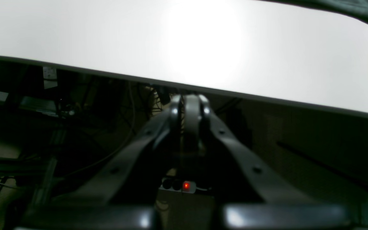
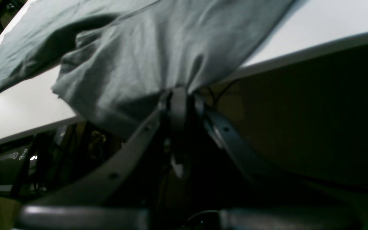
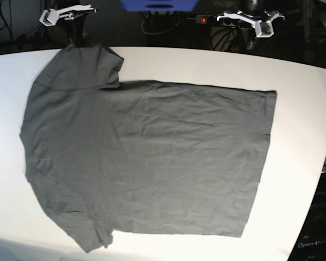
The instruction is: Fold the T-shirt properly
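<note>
The dark charcoal T-shirt [image 3: 146,157] lies spread flat on the white table [image 3: 293,98], collar side to the left and hem to the right. My right gripper [image 2: 178,94] is shut on the cloth of the far sleeve at the table's far edge. In the base view it [image 3: 73,33] is at the top left, above that sleeve [image 3: 87,65]. My left gripper [image 1: 188,103] is shut and empty, just off the table's far edge. In the base view it [image 3: 254,28] is at the top right. A corner of the shirt [image 1: 363,9] shows in the left wrist view.
The table's far edge [image 1: 267,99] runs right in front of the left gripper. Below it are cables and a power strip with a red light [image 1: 186,186]. A blue object [image 3: 157,4] stands behind the table. Bare white table [image 3: 304,163] lies right of the hem.
</note>
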Motion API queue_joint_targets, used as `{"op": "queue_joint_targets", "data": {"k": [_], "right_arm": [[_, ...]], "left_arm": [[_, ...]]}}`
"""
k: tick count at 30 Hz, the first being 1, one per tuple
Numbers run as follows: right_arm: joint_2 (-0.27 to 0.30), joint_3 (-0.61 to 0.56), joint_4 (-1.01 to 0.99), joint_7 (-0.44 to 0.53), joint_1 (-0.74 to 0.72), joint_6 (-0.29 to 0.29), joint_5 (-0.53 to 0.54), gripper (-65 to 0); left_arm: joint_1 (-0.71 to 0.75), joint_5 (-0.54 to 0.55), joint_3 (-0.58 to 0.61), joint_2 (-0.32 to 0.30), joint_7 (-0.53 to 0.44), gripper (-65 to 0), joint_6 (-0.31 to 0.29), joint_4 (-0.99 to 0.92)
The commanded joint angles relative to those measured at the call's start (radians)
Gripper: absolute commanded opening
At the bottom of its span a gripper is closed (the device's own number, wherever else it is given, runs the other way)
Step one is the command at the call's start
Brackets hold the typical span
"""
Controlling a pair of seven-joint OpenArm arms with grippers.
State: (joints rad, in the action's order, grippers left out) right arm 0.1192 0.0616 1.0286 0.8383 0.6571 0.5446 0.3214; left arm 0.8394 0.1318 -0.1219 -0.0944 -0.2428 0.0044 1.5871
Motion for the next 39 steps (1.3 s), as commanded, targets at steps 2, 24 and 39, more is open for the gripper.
{"op": "queue_joint_targets", "data": {"k": [2,24,39], "right_arm": [[0.012,0.010,0.022,0.085,0.003,-0.007,0.025,-63.8],[-0.045,0.042,0.015,0.243,0.019,-0.010,0.026,-64.4],[-0.046,0.042,0.015,0.241,0.020,-0.010,0.026,-64.9]], "left_arm": [[0.011,0.001,-0.002,-0.001,-0.023,-63.8,0.003,0.019],[0.019,0.001,-0.002,-0.001,-0.023,-63.8,0.003,0.019],[0.056,0.002,0.005,0.000,-0.025,-63.8,0.003,0.081]]}}
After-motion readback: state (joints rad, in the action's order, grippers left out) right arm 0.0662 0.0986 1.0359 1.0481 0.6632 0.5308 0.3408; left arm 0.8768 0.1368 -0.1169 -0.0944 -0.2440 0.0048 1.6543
